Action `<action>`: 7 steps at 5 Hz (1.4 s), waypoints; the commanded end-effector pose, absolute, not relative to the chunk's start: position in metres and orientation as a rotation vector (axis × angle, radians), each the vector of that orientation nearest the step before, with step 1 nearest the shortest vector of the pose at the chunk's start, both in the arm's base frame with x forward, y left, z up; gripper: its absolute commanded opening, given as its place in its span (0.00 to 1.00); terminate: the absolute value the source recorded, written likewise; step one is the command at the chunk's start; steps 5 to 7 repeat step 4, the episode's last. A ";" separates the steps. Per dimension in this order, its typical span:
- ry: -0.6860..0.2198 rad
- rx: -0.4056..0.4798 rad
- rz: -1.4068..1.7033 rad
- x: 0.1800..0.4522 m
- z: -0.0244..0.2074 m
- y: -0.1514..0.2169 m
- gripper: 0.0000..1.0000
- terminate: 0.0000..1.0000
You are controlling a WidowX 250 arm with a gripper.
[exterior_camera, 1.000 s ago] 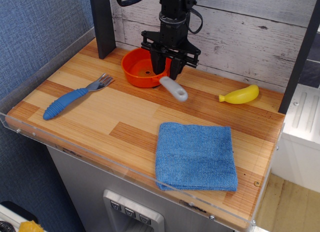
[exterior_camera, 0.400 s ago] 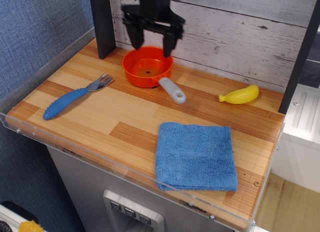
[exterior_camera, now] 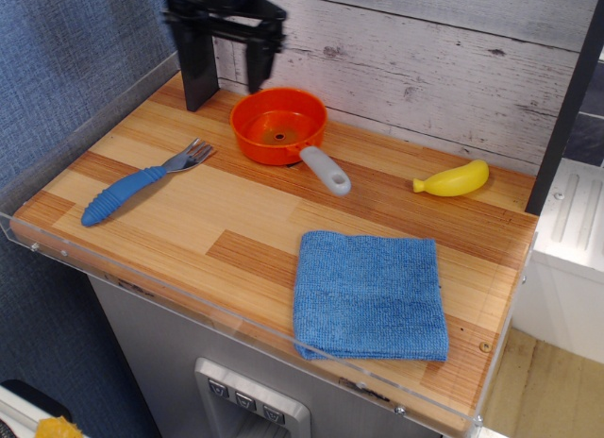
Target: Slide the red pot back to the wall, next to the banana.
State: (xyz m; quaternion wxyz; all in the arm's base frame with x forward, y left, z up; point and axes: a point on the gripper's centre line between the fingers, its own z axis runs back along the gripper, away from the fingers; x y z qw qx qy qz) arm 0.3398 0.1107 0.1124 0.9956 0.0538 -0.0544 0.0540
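My gripper (exterior_camera: 226, 37) hangs above the desk's (exterior_camera: 236, 221) back-left corner, jaws apart and empty; the pot (exterior_camera: 278, 125) sits near the wall (exterior_camera: 425, 60), well apart from the banana (exterior_camera: 455, 179).

— Where do you work?

— A mock kitchen, a staged one, I'd say. My counter (exterior_camera: 236, 221) is wood-patterned butcher block with a clear acrylic lip along the front edge.

— What makes it staged?

— The wall (exterior_camera: 425, 51) behind is whitewashed planking, with a blue fabric-textured panel (exterior_camera: 66, 51) on one side. The cookware is plastic: a red pot (exterior_camera: 278, 126), a toy banana (exterior_camera: 455, 179), a blue-handled fork (exterior_camera: 142, 183), a folded blue cloth (exterior_camera: 370, 294). Below the counter sits a grey cabinet front (exterior_camera: 245, 395) with small buttons.
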 end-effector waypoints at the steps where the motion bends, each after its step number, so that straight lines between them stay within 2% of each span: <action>1: -0.107 0.135 0.107 0.282 0.151 0.141 1.00 0.00; 2: -0.153 0.141 0.141 0.248 0.154 0.158 1.00 0.00; 3: -0.153 0.141 0.141 0.248 0.154 0.158 1.00 0.00; 4: -0.153 0.141 0.141 0.248 0.154 0.158 1.00 1.00; 7: -0.153 0.141 0.141 0.248 0.154 0.158 1.00 1.00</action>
